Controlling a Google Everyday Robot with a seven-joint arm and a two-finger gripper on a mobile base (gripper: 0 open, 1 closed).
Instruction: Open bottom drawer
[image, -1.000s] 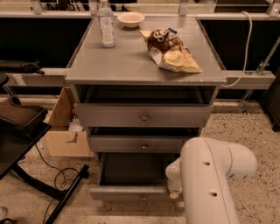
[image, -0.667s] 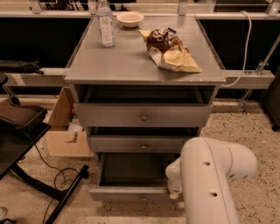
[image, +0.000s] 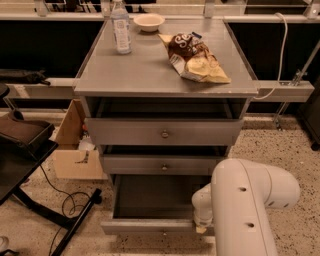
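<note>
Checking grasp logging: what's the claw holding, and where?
Cannot be told: the claw sits at the right front edge of the open bottom drawer, mostly hidden by the arm.

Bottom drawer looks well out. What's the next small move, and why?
Probably keep pulling the bottom drawer further out. The bottom drawer stands far out past the middle drawer, with its inside in plain view. The claw sits low at the drawer front's right end, mostly hidden behind the arm, and more pull likely opens the drawer further.
</note>
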